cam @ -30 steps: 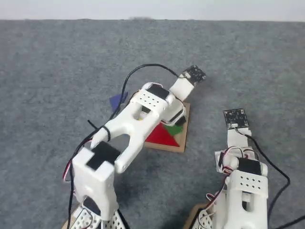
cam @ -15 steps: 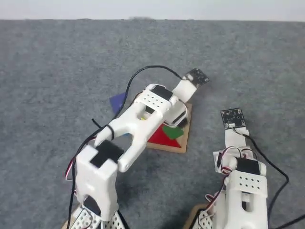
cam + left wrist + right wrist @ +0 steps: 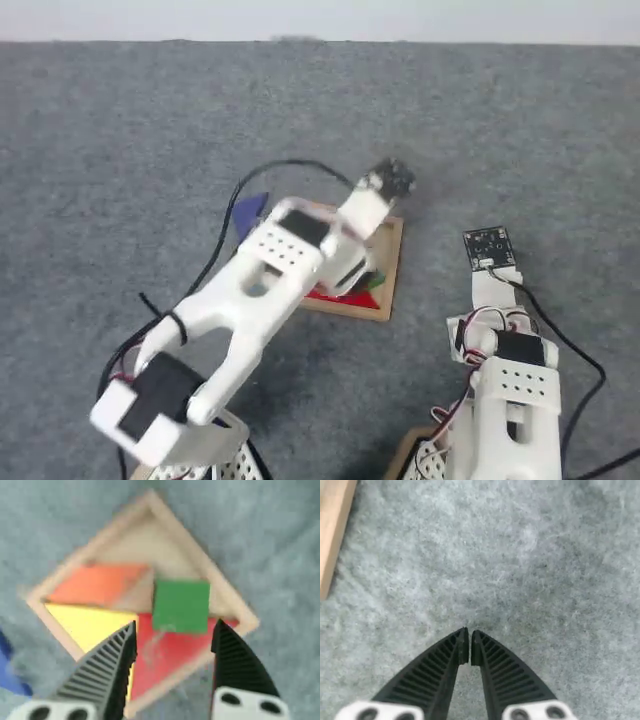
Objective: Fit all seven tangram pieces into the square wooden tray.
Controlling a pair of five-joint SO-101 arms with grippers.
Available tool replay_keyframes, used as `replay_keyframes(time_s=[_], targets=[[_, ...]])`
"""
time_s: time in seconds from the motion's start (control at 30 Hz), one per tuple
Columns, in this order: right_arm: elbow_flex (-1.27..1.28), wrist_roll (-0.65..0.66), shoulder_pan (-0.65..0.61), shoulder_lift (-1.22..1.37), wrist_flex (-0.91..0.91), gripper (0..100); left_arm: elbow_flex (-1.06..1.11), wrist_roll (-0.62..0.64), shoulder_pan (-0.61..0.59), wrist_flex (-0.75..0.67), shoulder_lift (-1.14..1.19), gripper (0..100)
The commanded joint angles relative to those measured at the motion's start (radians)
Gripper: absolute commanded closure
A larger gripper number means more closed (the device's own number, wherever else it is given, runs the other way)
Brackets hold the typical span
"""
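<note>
Left gripper [image 3: 176, 626], wide and empty, hovers above the green square [image 3: 181, 605] in the wooden tray [image 3: 220, 577]. Right gripper [image 3: 469, 635] closed. Likely next: keep working over the tray.

Square wooden tray [image 3: 150, 545] is lying flat, holding orange parallelogram [image 3: 95, 582], yellow triangle [image 3: 87, 622], red triangle [image 3: 170, 650] and green square [image 3: 181, 605]; blue piece [image 3: 249, 209] is sitting outside, just beside it.

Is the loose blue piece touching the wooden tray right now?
Apart. The left wrist view shows a strip of grey carpet between the blue piece and the tray, clear of its outer rim.
</note>
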Motion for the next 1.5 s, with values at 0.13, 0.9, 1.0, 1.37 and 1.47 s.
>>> replay_keyframes(time_s=[0.13, 0.9, 1.0, 1.37, 1.47], targets=[[-0.005, 0.014, -0.005, -0.021, -0.018, 97.2, 0.079, -0.04, -0.051, -0.081, -0.08, 76], [-0.005, 0.014, -0.005, -0.021, -0.016, 97.2, -0.064, -0.055, -0.055, -0.118, 0.127, 76], [-0.005, 0.014, -0.005, -0.021, -0.016, 97.2, -0.061, -0.06, -0.055, -0.11, 0.124, 76], [-0.005, 0.014, -0.005, -0.021, -0.016, 97.2, 0.024, -0.081, -0.066, -0.032, -0.147, 76], [-0.005, 0.014, -0.005, -0.021, -0.016, 97.2, 0.025, -0.081, -0.077, -0.029, -0.166, 76]])
